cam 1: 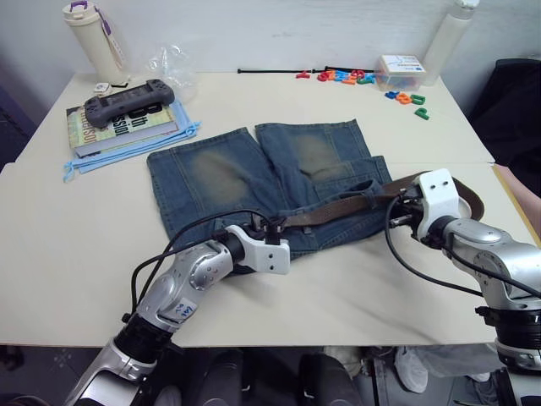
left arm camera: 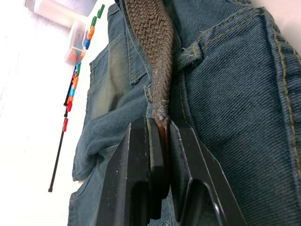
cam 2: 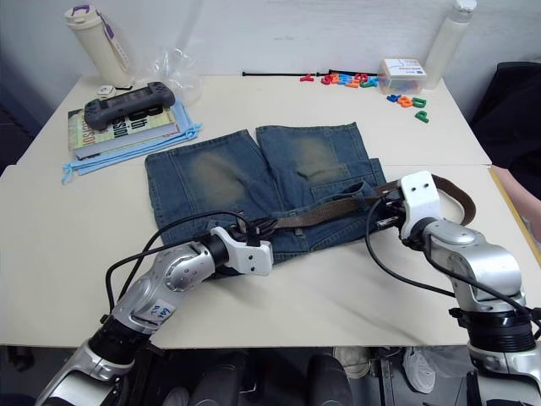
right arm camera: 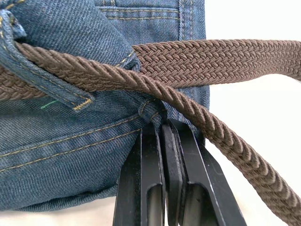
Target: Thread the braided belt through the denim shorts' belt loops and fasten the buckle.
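The denim shorts [cam 1: 228, 173] lie flat mid-table, waistband toward me. The braided belt [cam 1: 338, 205] runs along the waistband and curves back in a loop past the right side [cam 1: 473, 199]. My left gripper [left arm camera: 160, 125] is shut on the belt's frayed tip, near the waistband's middle [cam 1: 275, 230]. In that wrist view the belt passes by a belt loop [left arm camera: 193, 49]. My right gripper [right arm camera: 162, 125] is shut on a fold of denim at the waistband's right end [cam 1: 397, 209], just under the belt, where another belt loop [right arm camera: 47, 82] holds the strap. The buckle is hidden.
At the back left, a game controller [cam 1: 127, 101] lies on a book over a light blue cloth [cam 1: 127, 150], beside a cream bottle [cam 1: 93, 38]. Along the back sit a thin black rod [cam 1: 270, 71], coloured letters [cam 1: 347, 76], a small box [cam 1: 401, 72] and a white bottle [cam 1: 452, 38].
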`<action>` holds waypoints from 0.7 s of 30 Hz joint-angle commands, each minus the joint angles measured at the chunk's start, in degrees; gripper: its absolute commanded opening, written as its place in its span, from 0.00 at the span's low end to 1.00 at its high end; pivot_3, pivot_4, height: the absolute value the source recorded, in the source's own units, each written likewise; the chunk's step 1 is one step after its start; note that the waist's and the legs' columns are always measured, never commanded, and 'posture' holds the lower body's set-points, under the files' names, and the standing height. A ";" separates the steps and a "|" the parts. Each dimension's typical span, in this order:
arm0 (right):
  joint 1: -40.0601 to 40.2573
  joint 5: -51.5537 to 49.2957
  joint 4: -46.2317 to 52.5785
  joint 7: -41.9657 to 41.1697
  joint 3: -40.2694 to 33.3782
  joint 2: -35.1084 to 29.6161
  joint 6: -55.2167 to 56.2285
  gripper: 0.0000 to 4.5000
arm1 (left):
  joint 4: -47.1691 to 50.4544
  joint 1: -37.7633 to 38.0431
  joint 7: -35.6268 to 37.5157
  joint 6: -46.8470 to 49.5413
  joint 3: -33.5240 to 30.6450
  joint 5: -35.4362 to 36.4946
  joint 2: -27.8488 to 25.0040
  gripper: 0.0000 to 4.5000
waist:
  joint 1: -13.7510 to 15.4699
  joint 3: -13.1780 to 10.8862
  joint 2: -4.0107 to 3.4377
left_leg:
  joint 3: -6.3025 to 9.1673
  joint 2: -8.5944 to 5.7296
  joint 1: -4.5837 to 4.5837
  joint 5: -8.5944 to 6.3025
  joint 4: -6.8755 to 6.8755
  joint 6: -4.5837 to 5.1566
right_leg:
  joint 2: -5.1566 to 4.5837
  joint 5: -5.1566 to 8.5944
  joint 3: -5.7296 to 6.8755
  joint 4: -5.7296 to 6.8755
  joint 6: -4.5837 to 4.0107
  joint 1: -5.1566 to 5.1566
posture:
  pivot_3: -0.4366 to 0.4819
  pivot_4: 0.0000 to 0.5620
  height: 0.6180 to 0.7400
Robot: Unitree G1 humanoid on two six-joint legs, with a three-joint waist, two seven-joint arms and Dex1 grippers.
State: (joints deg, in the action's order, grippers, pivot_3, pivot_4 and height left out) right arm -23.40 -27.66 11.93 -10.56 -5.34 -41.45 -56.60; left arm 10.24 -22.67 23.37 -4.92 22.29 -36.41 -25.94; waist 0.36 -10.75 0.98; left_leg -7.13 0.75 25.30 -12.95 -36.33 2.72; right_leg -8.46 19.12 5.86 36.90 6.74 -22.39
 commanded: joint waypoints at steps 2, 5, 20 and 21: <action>-0.77 -1.08 4.05 1.66 -6.93 2.41 -3.19 0.01 | 1.54 0.53 -0.73 0.02 -1.49 -0.30 0.02 0.05 | -0.02 0.00 0.00 | 0.00 0.00 0.00 0.00 0.00 0.00 | 0.00 0.00 0.01 0.00 0.00 0.01 | 0.48 0.27 0.78; -0.84 -3.56 7.61 2.05 -10.71 4.64 -7.13 0.22 | 1.46 0.54 -0.81 -0.02 -1.56 -0.31 0.16 0.05 | -0.05 0.00 0.00 | 0.03 0.00 0.00 0.00 0.00 -0.01 | 0.00 0.00 0.05 0.02 0.00 0.01 | 0.48 0.27 0.78; -3.26 -40.81 22.85 8.31 -35.93 27.22 -35.90 0.99 | 1.66 0.81 -2.47 -1.17 -2.31 -0.50 1.02 0.05 | -0.60 0.01 0.01 | 0.20 0.08 -0.04 -0.10 0.08 0.16 | 0.02 -0.03 0.08 0.07 -0.11 0.02 | 0.48 0.27 0.78; -3.13 -43.31 22.31 11.27 -36.50 30.30 -35.90 0.99 | 1.74 0.79 -2.85 -1.39 -2.37 -0.52 1.05 0.05 | -0.60 0.01 0.01 | 0.19 0.07 -0.03 -0.10 0.10 0.15 | 0.02 -0.03 0.07 0.10 -0.12 -0.01 | 0.48 0.27 0.78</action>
State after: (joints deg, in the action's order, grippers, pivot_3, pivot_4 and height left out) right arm -26.25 -66.01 33.60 -3.12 -39.61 -12.42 -92.23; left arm 10.20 -22.05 21.90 -5.23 21.04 -36.63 -25.22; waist -0.24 -10.74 0.99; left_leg -6.96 0.81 25.28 -13.04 -36.23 2.87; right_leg -8.45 19.09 5.92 37.01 6.62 -22.43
